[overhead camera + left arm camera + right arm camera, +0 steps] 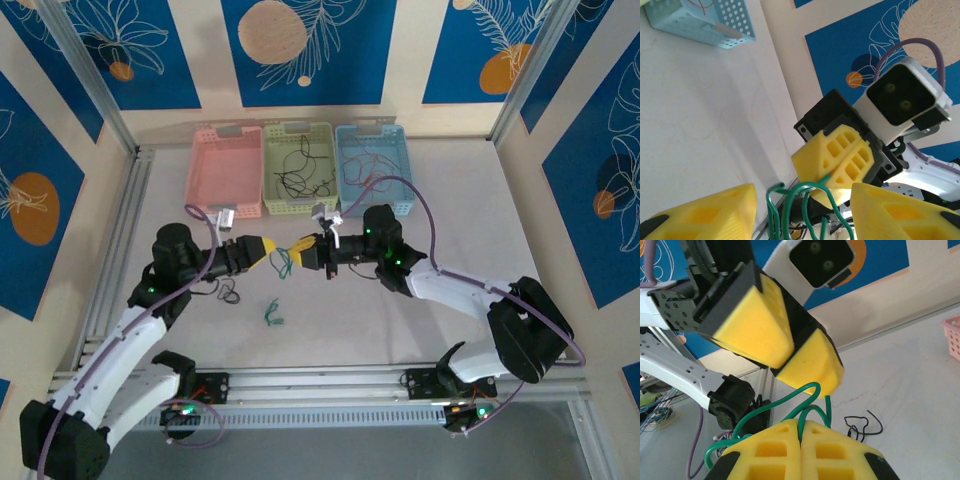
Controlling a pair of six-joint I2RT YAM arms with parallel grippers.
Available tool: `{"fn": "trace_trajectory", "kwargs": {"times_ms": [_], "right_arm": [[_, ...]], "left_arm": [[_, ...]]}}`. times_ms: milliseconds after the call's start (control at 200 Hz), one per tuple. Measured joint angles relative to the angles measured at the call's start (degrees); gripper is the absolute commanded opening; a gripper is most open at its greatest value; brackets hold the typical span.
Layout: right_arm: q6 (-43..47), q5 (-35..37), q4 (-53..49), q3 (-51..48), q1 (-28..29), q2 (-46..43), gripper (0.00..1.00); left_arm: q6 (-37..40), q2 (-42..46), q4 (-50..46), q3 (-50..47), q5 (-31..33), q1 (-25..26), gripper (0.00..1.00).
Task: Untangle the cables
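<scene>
A green cable (285, 264) hangs in the air between my two grippers over the middle of the table. My right gripper (801, 426) is shut on one loop of the green cable (785, 399). My left gripper (801, 192) faces it tip to tip with its yellow fingers (705, 215) apart. The green strands (788, 209) run through the gap and touch neither pad. A second small green cable (272, 313) lies on the table in front. A thin black cable (228, 292) lies curled under the left arm. It is also on the table in the right wrist view (860, 425).
Three baskets stand in a row at the back: pink (205, 185), pale green (270, 205) with black cables inside, and blue (400, 195) with red ones. Aluminium rails run along the left and near edges of the table.
</scene>
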State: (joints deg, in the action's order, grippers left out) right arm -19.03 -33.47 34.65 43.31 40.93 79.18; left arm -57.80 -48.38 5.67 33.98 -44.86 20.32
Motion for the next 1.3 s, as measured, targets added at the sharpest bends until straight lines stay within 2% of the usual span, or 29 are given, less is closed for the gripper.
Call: {"fn": "trace_trajectory", "kwargs": {"times_ms": [140,230,335,410,465,515,705,1075,1175,1300], "right_arm": [[0.33,0.04,0.00,0.02,0.00,0.00,0.00],[0.52,0.04,-0.17,0.04,0.00,0.00,0.00],[0.63,0.07,-1.05,0.04,-0.02,0.11,0.00],[0.68,0.22,-1.33,0.04,-0.02,0.11,0.00],[0.83,0.28,-1.46,0.04,-0.02,0.11,0.00],[0.87,0.52,-1.46,0.04,-0.02,0.11,0.00],[1.05,1.62,-1.49,0.04,-0.39,0.11,0.00],[1.05,2.84,-1.46,0.04,-0.87,0.11,0.00],[1.09,2.82,-1.60,0.04,-0.74,0.11,0.00],[1.68,2.89,-2.60,0.04,-0.55,-0.02,0.00]], "left_arm": [[-0.81,-1.92,2.08,-0.90,-0.66,1.57,0.44],[-0.98,-2.82,2.60,-1.09,-0.76,2.80,0.35],[-0.59,-3.23,3.04,-1.11,-0.46,3.43,0.32],[-0.59,-3.21,3.04,-1.14,-0.24,3.56,0.34],[-0.20,-3.21,2.91,-1.14,-0.07,3.61,0.46],[-0.39,-3.19,2.64,-1.16,-0.04,3.78,0.49],[-0.17,-2.84,1.75,-1.38,-0.09,4.22,0.51],[-0.15,0.68,0.35,-3.50,-0.09,4.35,0.26],[-0.13,0.70,-0.15,-3.52,-0.04,4.35,0.22],[1.20,0.66,-1.70,-3.50,0.52,4.35,0.07]]}}
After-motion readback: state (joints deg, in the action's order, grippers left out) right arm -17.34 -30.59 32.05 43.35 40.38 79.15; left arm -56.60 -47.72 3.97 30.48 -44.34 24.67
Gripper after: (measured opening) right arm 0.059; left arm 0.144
